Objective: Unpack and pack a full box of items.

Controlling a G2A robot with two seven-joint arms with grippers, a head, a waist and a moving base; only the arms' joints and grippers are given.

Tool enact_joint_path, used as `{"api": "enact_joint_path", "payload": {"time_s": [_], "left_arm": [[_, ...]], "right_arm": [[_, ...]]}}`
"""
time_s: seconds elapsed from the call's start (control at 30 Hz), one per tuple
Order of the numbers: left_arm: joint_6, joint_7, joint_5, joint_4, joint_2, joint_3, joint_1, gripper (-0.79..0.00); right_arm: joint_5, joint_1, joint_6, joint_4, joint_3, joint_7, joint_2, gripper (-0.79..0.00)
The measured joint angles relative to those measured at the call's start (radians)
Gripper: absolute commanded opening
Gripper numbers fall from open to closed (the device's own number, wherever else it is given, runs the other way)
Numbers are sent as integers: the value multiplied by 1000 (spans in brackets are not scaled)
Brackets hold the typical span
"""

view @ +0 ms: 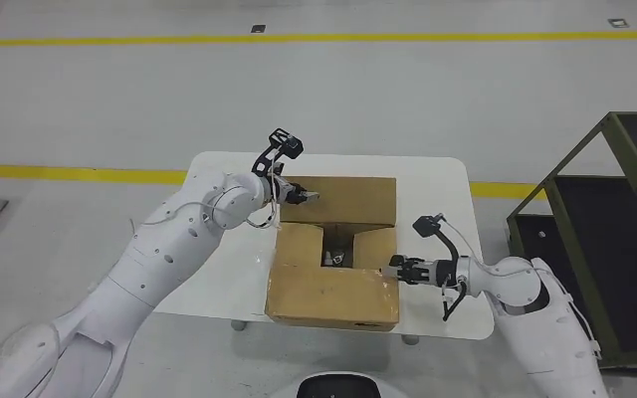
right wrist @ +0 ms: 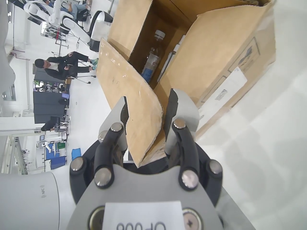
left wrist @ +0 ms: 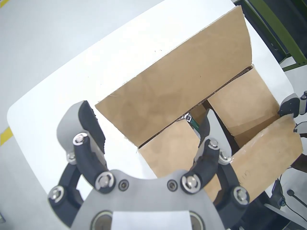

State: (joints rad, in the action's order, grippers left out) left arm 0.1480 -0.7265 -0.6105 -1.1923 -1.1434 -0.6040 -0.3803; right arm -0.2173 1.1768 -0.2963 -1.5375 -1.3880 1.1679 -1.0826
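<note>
Right gripper is part open around a flap of the brown cardboard box on the white table, left gripper hangs open over it; flaps parted, clear plastic bottle inside, so unpacking looks barely begun.

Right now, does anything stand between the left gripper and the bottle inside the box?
Yes. The left side flap lies folded inward over the opening just beneath the left gripper, and the right side flap covers the far side. The bottle shows through the gap between them.
</note>
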Motion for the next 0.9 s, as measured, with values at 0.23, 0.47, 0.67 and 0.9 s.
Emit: {"api": "enact_joint_path", "payload": {"time_s": [0.23, 0.47, 0.67, 0.9], "left_arm": [[0, 0, 0, 0, 0, 0, 0, 0], [0, 0, 0, 0, 0, 0, 0, 0], [0, 0, 0, 0, 0, 0, 0, 0], [23, 9, 5, -25, 4, -31, -36, 0]], "right_arm": [[32, 0, -3, -2, 23, 12, 4, -474], [64, 6, -39, -14, 49, -32, 5, -785], [-8, 4, -127, -60, 48, -78, 13, -785], [-181, 2, -196, -106, 26, -255, 19, -785]]}}
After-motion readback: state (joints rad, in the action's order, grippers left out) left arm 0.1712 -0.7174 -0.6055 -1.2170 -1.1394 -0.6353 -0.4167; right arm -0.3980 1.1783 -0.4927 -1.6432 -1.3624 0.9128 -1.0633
